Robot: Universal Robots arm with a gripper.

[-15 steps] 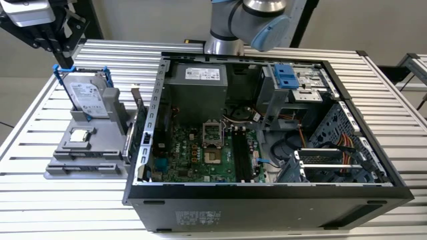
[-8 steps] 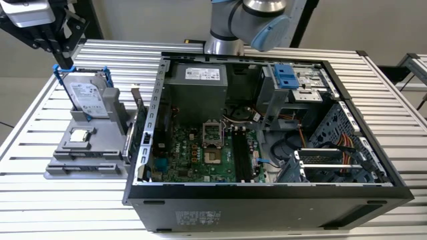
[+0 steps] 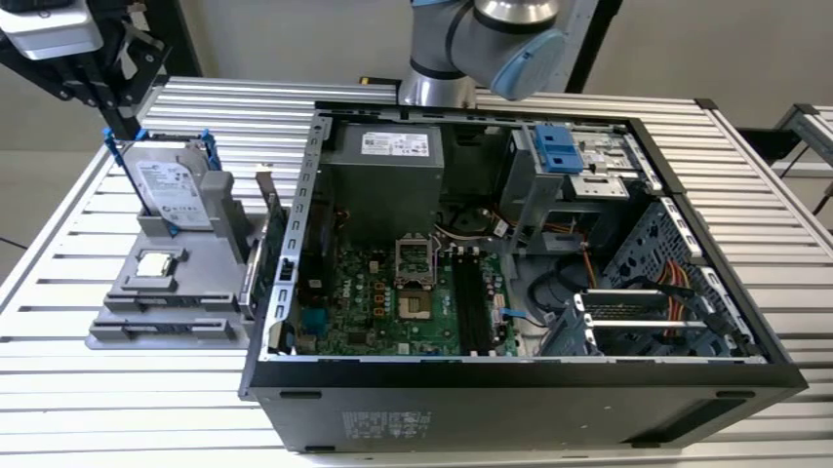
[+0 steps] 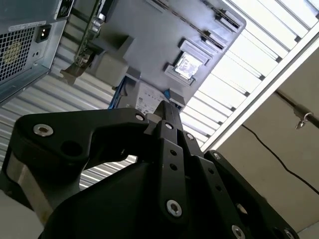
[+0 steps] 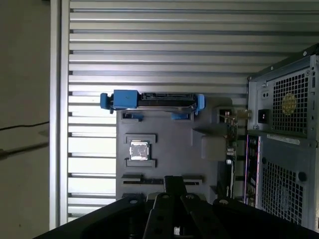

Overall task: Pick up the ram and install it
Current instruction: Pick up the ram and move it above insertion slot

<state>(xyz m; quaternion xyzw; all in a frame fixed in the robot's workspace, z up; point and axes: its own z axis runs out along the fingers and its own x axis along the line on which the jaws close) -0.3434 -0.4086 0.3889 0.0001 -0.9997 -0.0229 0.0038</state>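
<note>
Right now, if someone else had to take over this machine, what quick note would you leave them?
End effector: shut, holding nothing, held high and aimed toward the gray holder beside the computer case.
Ram: it appears to sit in the long slots at the holder's front, with nothing touching it.
Done: no step shows as finished. The motherboard's black slots look empty.
Left: the whole job, both pick-up and install.

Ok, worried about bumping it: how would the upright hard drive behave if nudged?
The hard drive stands on edge in the grey holder, so a nudge probably rocks rather than topples it. Its metal case looks stiff, likely heavy for its size.
</note>
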